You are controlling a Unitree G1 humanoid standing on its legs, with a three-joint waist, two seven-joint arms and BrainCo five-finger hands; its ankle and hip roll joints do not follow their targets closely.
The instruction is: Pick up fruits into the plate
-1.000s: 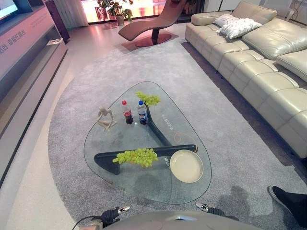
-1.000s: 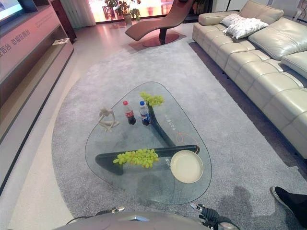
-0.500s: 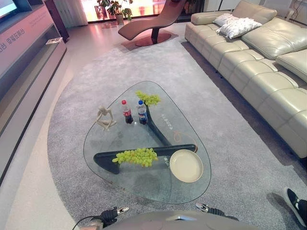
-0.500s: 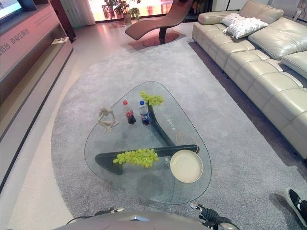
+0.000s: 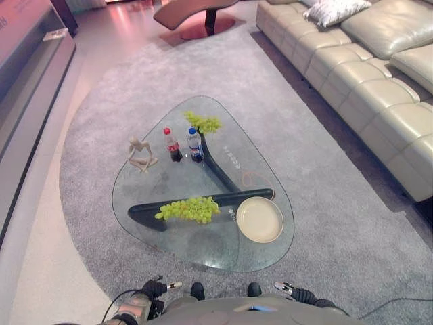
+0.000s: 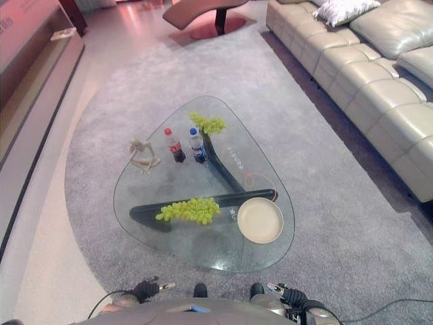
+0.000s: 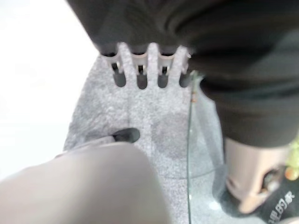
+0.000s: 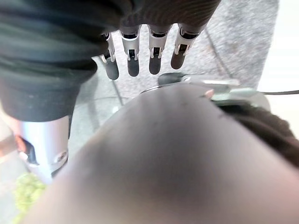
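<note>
1. Two bunches of green grapes lie on the glass table (image 5: 169, 237): the near bunch (image 5: 187, 209) rests over the dark base, just beside the cream plate (image 5: 260, 219), and the far bunch (image 5: 203, 123) sits at the table's far end, next to the two bottles (image 5: 183, 145).
2. A pale figurine (image 5: 140, 154) stands left of the bottles, apart from the fruit.
3. Both hands hang low at the robot's sides, well short of the table. The left hand (image 7: 149, 70) shows its fingers straight and side by side, holding nothing; the right hand (image 8: 142, 53) likewise has fingers extended and slightly apart, carrying nothing.
4. The plate is bare, so by my judgement the task has not begun; the arms look held back for the approach.
5. The near bunch lies closest to the plate, so it seems the sensible first pick. The far bunch probably calls for a longer reach past the bottles, which could be knocked over.
</note>
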